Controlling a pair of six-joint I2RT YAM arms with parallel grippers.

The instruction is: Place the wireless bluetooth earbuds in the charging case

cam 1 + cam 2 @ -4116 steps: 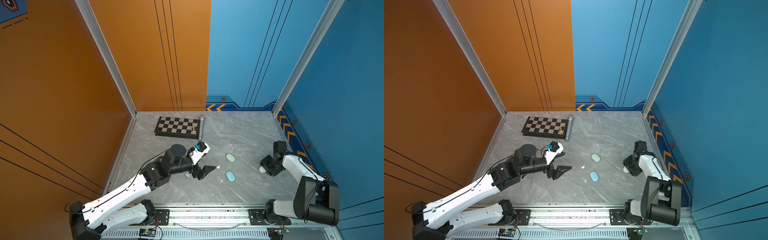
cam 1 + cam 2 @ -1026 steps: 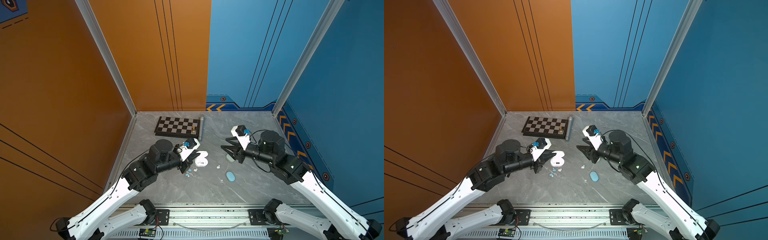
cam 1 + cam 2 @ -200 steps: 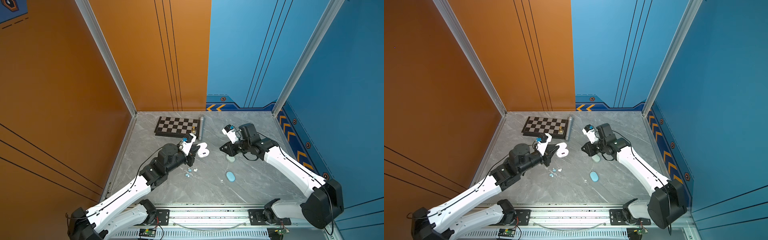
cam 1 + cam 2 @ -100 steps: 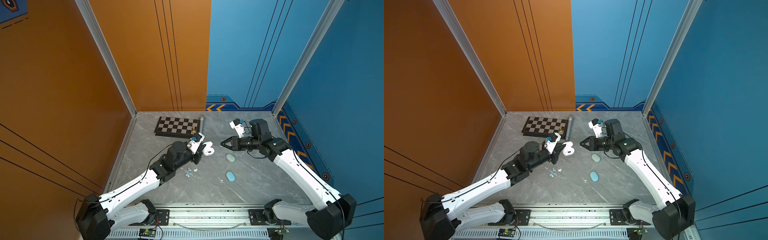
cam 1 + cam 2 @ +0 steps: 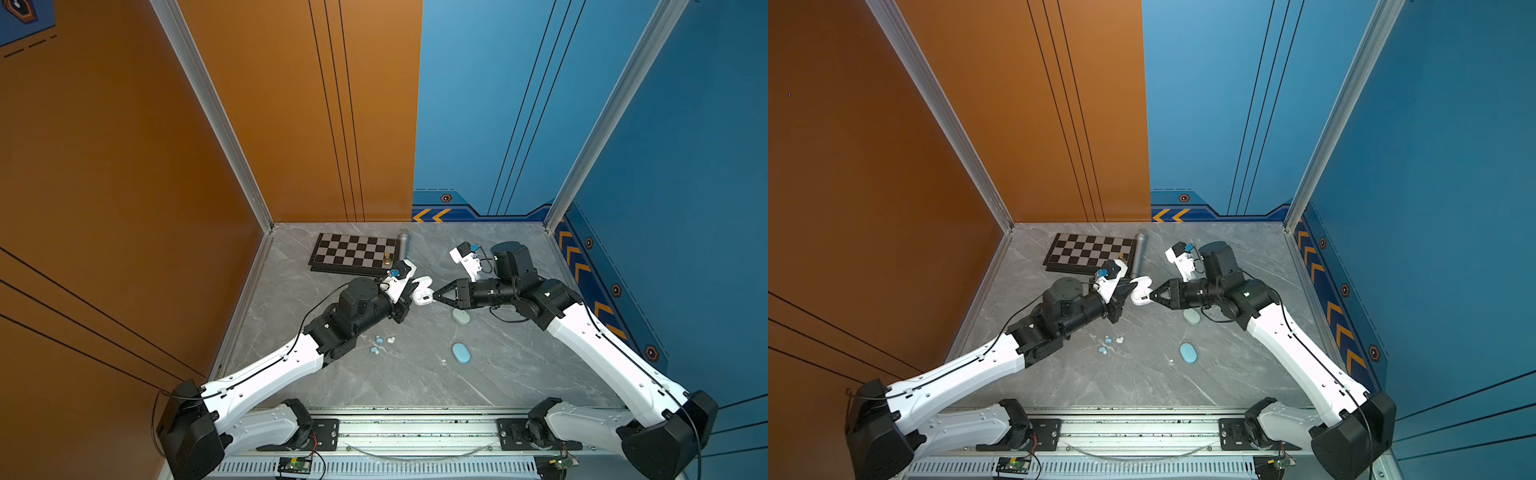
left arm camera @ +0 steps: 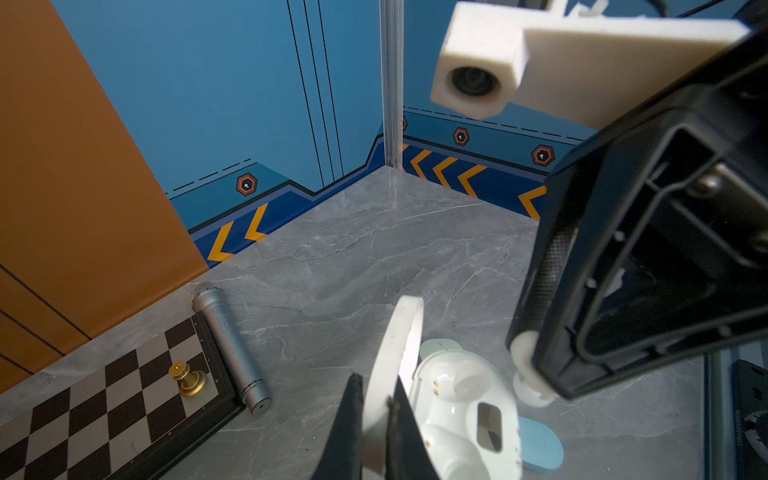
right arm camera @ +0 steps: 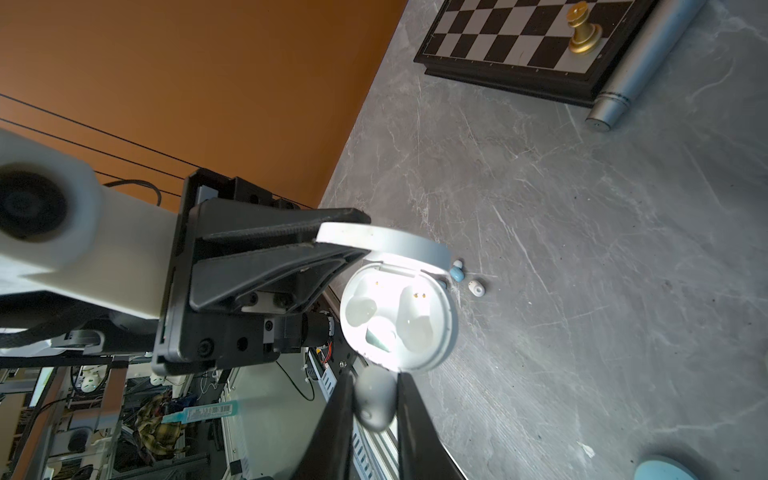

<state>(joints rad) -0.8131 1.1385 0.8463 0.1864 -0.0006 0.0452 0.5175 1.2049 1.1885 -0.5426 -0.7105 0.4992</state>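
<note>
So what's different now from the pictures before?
The left pincer has grabbed the white case by its open lid and lifted it. The right pincer swung in from the side, picked up a pale earbud and brought it to the case. The green case, blue case and chessboard stayed put.

Robotics lab test cell: orange panels (image 5: 124, 145) & blue panels (image 5: 685, 166) w/ alu corner posts (image 5: 210, 108) box in a grey tabletop (image 5: 415, 386). Arm-mount rail (image 5: 415, 430) & bare circuit board (image 5: 295, 463) sit bottom centre in a top view. Cluttered lab gear (image 7: 83, 415) shows past the table edge in the right wrist view.
</note>
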